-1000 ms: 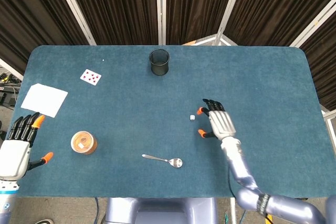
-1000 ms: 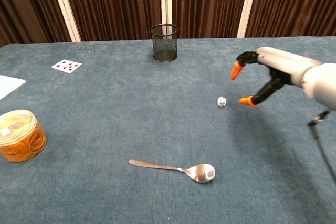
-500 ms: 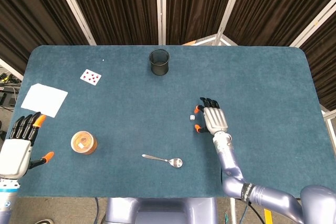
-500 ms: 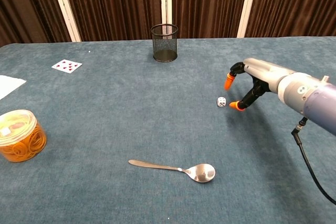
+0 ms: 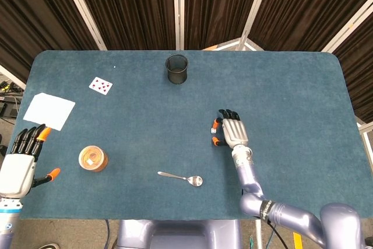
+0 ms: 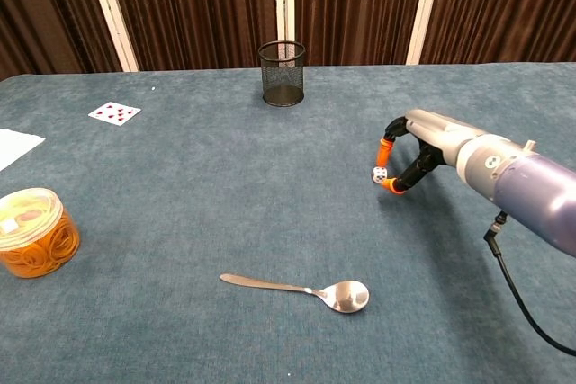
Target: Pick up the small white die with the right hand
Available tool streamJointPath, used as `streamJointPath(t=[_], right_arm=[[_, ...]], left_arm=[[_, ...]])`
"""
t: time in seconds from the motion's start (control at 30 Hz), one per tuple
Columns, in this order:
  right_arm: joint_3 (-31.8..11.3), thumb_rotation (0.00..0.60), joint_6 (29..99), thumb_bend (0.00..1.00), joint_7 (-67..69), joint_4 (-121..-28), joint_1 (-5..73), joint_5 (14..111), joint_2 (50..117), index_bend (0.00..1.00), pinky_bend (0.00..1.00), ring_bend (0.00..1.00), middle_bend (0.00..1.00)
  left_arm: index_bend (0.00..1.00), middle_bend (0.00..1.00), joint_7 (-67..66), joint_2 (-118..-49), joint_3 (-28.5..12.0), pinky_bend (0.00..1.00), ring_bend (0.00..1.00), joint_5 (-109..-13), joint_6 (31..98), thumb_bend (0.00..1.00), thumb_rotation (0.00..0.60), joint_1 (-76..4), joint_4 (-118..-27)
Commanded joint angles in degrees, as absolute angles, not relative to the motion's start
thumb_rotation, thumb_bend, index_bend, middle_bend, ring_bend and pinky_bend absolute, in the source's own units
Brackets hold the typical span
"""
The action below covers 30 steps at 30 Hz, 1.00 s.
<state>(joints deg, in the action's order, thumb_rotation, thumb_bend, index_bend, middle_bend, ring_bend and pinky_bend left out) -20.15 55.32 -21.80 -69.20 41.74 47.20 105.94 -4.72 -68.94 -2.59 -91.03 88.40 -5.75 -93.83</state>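
— Head view first: what changed?

— Right hand (image 5: 229, 132) has slid left across the blue table (image 5: 291, 97) since a second ago, when it sat just beside the small white die (image 5: 213, 130) with a gap. Now the orange fingertips (image 5: 217, 122) bracket the die from above and below. Left hand (image 5: 20, 158) hovers over the near left table edge, fingers spread, holding nothing, unchanged.

— And the chest view?

— Right hand (image 6: 412, 152) was raised and wide open a second ago. It has come down and curled in, so an upper fingertip (image 6: 385, 143) and a lower one sit against the die (image 6: 380, 174), which looks still down on the cloth.

— Is it gripped?

— Closing on it, I'd judge; whether the pinch is firm I cannot tell. Nothing else has shifted: mesh cup (image 6: 282, 73), playing card (image 6: 114, 113), spoon (image 6: 301, 290), jar of rubber bands (image 6: 32, 232).

— Meaning?

— Approach is done; securing and lifting remain.
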Motion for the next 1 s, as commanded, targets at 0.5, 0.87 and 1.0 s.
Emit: streamJointPath(t=[0.5,0.87,1.0], right_arm=[[-20.8,0.600,53.8,0.29,-20.5,-64.2,43.9,46.5,108.7,0.43,0.00,0.00,0.10],[-20.6,0.600,53.3,0.38,-19.7,-61.6,44.4,46.7,109.9,0.57,0.00,0.00,0.17],[-20.7,0.600,54.0,0.43,-19.0,-61.6,44.3,47.7,110.0,0.62,0.00,0.00,0.21]], left_arm=[[0.00,0.00,-4.3,-68.8,-2.6,0.00,0.00,-90.5,87.9,0.00,0.600,-6.0,-93.7],[0.00,0.00,-4.2,-68.7,-2.4,0.00,0.00,-90.5,87.8,0.00,0.600,-6.1,-93.8],[0.00,0.00,-4.0,-68.6,-2.5,0.00,0.00,-90.4,87.8,0.00,0.600,-6.1,-93.9]])
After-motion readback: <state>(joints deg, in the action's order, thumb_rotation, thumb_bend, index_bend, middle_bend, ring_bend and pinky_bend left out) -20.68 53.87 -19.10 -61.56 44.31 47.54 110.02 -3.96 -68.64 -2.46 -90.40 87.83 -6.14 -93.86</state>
